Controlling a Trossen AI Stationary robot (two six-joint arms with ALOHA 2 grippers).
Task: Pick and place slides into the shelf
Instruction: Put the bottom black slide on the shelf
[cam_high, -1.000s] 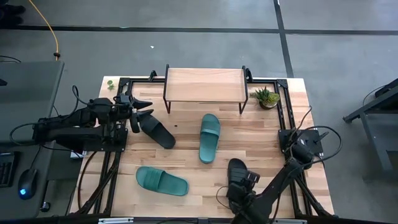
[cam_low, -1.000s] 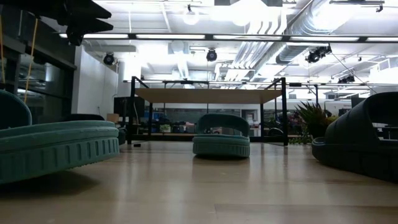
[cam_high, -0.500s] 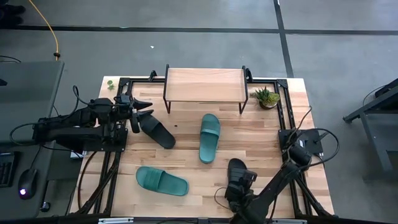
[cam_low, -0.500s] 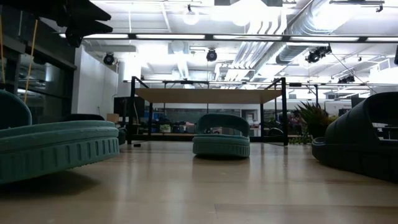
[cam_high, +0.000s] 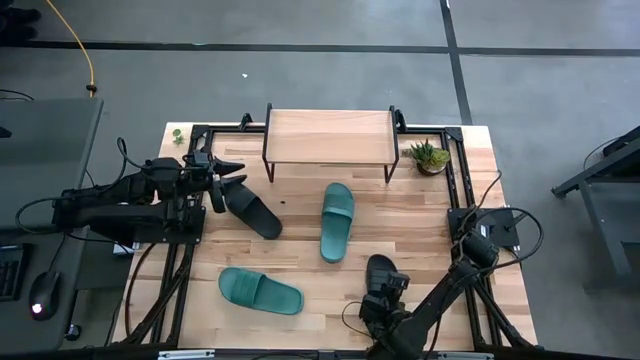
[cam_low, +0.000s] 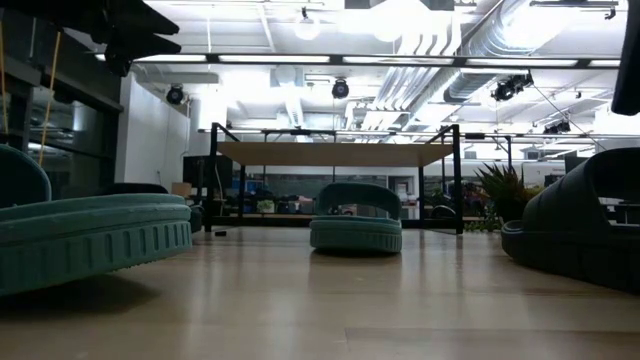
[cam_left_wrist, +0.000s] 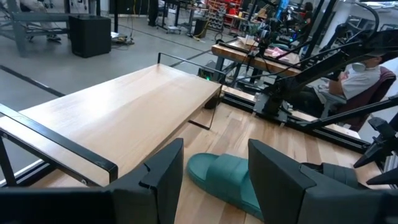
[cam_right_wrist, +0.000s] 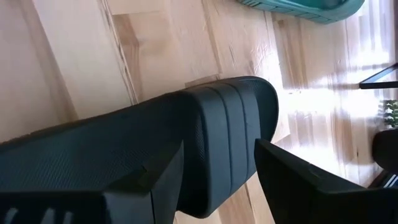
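Parted jaws on the right gripper (cam_right_wrist: 217, 186) hang directly over the ribbed strap of a black slide (cam_right_wrist: 205, 143) at the near edge of the table, a finger (cam_right_wrist: 155, 186) to either side of it; from the wrist view I cannot tell whether the pads touch the rubber yet, and nothing looks lifted. From overhead, that gripper (cam_high: 385, 300) sits on top of the same black slide (cam_high: 379, 270), toward the table's near right.

Over on the left side, the left gripper (cam_high: 232, 173) waits with its fingers spread and empty, well above one end of the second black slide (cam_high: 250, 210), which lies at a slant on the tabletop.

Out from there, 1 teal slide (cam_high: 337, 220) lies roughly lengthwise in the middle, just in front of the shelf (cam_high: 328, 135), and the other teal slide (cam_high: 260, 291) lies near the front, left of centre. The shelf stands at the far side with its plank top bare, and I see nothing under it from the low view. A small potted plant (cam_high: 429, 155) sits beside its right end.

So by my reckoning, 0 of 4 slides are placed; all 4 are still on the table, and the first pick looks to be only starting.

I can read no brand, label or writing on the slides, the shelf or the arms.
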